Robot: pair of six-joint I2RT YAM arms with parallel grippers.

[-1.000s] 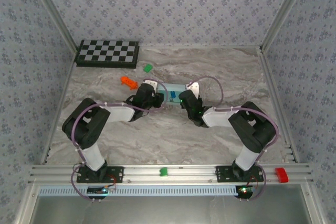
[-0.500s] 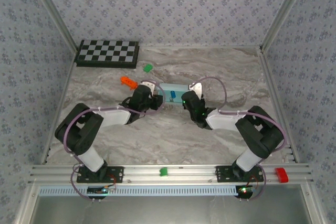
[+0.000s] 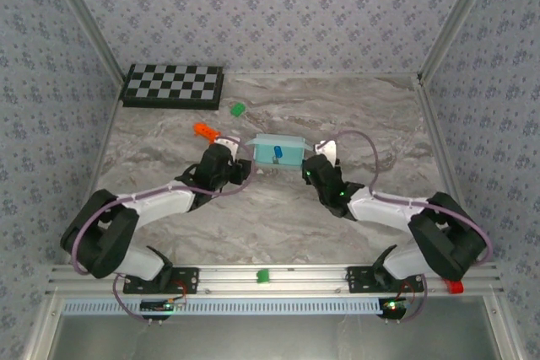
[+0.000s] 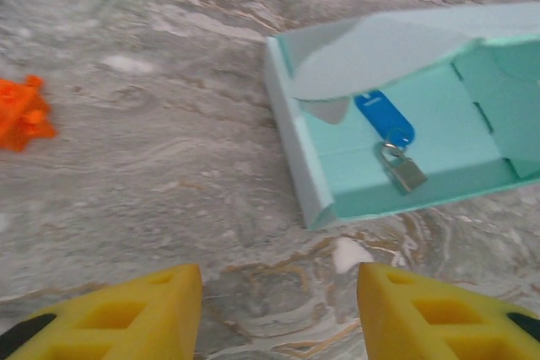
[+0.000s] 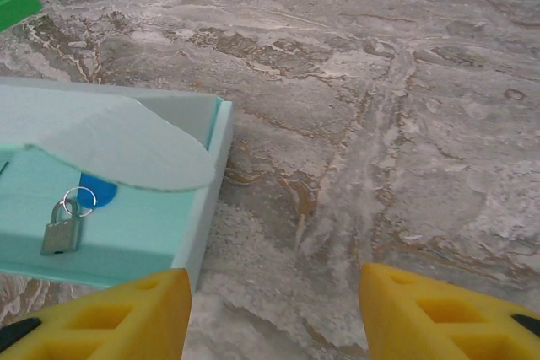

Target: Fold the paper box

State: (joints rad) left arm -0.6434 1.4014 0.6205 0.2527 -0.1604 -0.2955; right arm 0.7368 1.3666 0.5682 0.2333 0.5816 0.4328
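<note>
Top external view has the box (image 3: 278,150) on the table (image 3: 380,124), between the left gripper (image 3: 243,169) and right gripper (image 3: 309,166). Both are open, holding nothing, just beside it. Walls stand up, but the flap (image 4: 380,48) is half open. Next, a gripper likely must push it shut.

A grey-veined marble-patterned table top (image 3: 278,208) carries four things; a flat black-and-white checkerboard (image 3: 173,85) lies in its far left corner; a small green plastic block (image 3: 238,110) sits toward the middle, a small orange plastic block (image 3: 205,131) near it; the pale aqua-blue card paper box (image 3: 291,147) rests open-topped near the centre, apart from both blocks
</note>
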